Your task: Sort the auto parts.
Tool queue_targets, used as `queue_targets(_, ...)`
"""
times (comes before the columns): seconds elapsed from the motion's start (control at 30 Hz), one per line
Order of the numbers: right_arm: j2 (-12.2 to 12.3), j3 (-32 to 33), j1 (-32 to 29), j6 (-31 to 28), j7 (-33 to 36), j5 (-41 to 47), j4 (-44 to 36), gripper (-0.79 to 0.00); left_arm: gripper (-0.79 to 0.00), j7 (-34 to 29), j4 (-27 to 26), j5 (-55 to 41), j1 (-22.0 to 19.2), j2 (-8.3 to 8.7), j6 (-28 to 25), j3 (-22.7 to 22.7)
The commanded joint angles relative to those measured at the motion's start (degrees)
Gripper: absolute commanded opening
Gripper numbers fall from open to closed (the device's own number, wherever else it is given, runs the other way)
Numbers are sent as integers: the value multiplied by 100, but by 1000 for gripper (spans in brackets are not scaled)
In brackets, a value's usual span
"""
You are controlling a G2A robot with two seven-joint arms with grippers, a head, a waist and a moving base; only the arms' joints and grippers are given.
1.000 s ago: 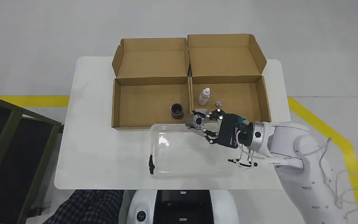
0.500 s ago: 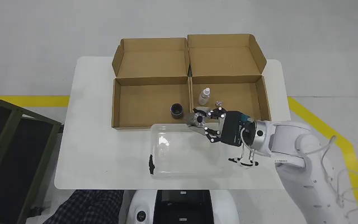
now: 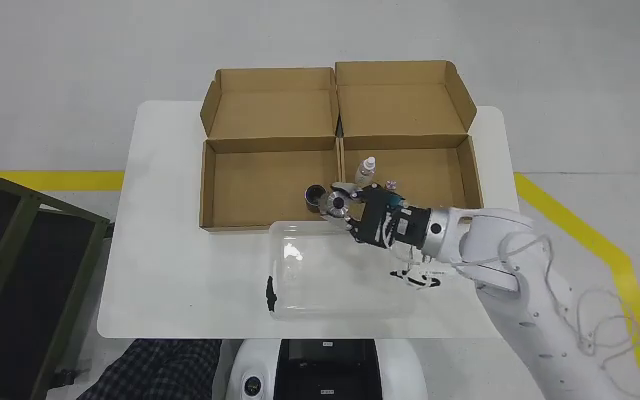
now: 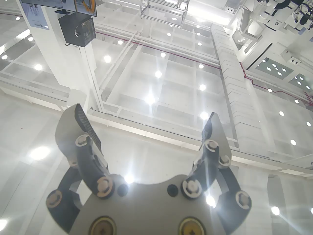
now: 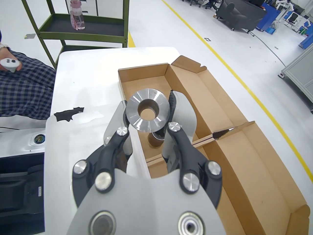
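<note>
My right gripper [image 5: 147, 117] [image 3: 342, 208] is shut on a shiny metal disc with a centre hole [image 5: 146, 110] [image 3: 337, 206]. It holds the disc above the left cardboard box [image 3: 235, 190] [image 5: 151, 88]. A dark ring-shaped part [image 3: 316, 195] [image 5: 154, 141] lies in that box just below the disc. The right cardboard box [image 3: 440, 180] holds a small white bottle [image 3: 366, 171] and a tiny metal piece [image 3: 392, 184]. My left gripper [image 4: 146, 125] is open and points up at a ceiling.
A clear plastic tray [image 3: 310, 280] lies on the white table [image 3: 170, 240] in front of the boxes, with a small black part [image 3: 271, 293] [image 5: 68, 114] at its left edge. A green cart [image 5: 73, 5] stands beyond the table. A person's sleeve [image 5: 22, 86] shows beside the table.
My right gripper has carried the metal disc leftwards and a little away from the tray, from over the wall between the boxes to above the left box near the dark ring.
</note>
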Motion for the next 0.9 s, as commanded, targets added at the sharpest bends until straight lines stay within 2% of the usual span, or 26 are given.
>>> queue_targets(0.0,-38,-196,183,134,39,-63,175,-785,0,0,0,0,0,0,0,0)
queue_targets(0.47,-466,-1529,1669,895,267,-108,1783,-785,0,0,0,0,0,0,0,0)
queue_targets(0.87,-874,-2249,2492,1425,369,29,3149,-785,0,0,0,0,0,0,0,0)
